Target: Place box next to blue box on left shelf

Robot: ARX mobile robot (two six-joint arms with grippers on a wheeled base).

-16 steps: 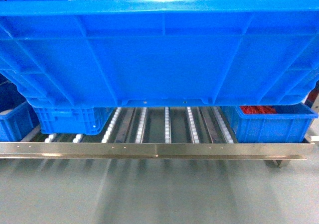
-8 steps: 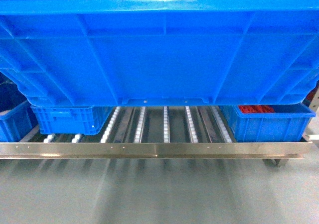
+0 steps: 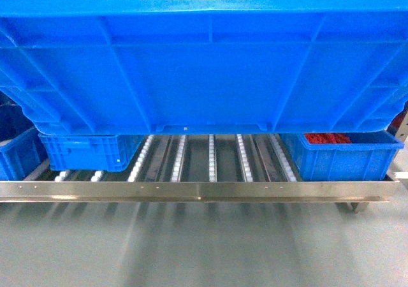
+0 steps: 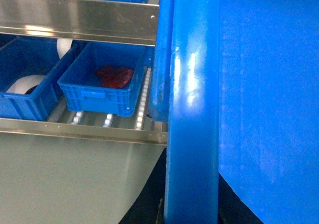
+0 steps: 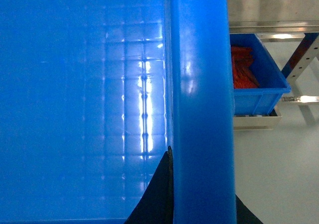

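Hands hidden behind box [image 3: 204, 70], above left shelf [image 3: 191, 190]; no legible writing.

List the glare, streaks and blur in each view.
Head view: the floor shows pale streaked reflections below the shelf's shiny front bar; the box fills the upper frame. Left wrist-mounted view: white glare runs down the box rim. Right wrist-mounted view: a bright grid of highlights on the box's inner surface.

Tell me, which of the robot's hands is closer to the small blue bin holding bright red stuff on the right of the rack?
Right. The right hand grips the big blue ribbed plastic crate's rim just beside the small blue bin of red items. The left hand holds the opposite rim, across the crate.
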